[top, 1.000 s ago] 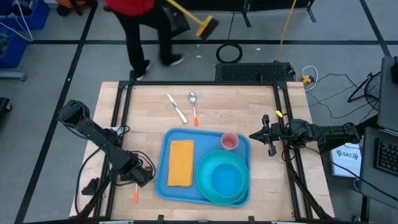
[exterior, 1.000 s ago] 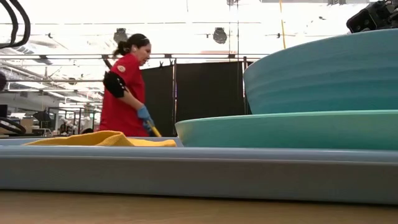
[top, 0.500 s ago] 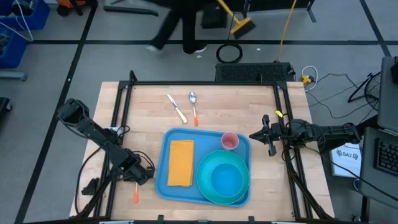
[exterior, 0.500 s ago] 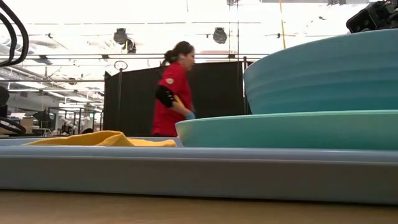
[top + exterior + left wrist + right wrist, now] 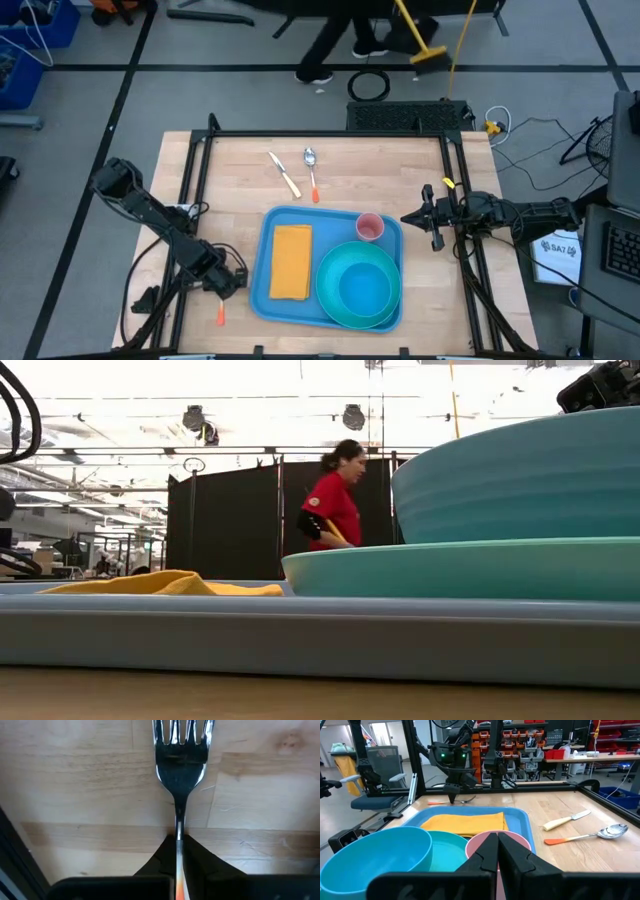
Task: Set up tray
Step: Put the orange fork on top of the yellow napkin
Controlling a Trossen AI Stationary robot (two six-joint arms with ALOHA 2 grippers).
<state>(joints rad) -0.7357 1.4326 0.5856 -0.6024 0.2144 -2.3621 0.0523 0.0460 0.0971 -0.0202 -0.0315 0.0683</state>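
The blue tray [image 5: 262,300] lies near the table's near edge. It carries a folded yellow napkin [image 5: 291,262], a pink cup [image 5: 370,228] and a turquoise bowl [image 5: 365,288] on a turquoise plate [image 5: 330,300]. A knife [image 5: 284,174] and an orange-handled spoon [image 5: 312,172] lie on the wood beyond the tray. My left gripper [image 5: 226,284] stands left of the tray, shut on an orange-handled fork [image 5: 219,314]. My right gripper [image 5: 425,216] waits shut, right of the tray, level with the cup. My left gripper pinches the fork's metal stem [image 5: 178,827] between its two fingertips [image 5: 162,852], just ahead of the orange handle [image 5: 178,890]. The fingers come from above and stand across the fork. The fork lies level, tines [image 5: 182,740] sticking out past the fingers; whether it rests on the wood I cannot tell.
Black frame rails [image 5: 190,190] run along the table's left and right sides. Bare wood [image 5: 390,165] lies between the tray and the far edge, right of the spoon. A person in red [image 5: 335,510] moves on the floor beyond the far edge with a broom [image 5: 425,40].
My left gripper has come down and closed on the fork, my right arm has kept still and the fork stays where it was. The person beyond the far edge has walked from the table's left toward its right, carrying the broom.
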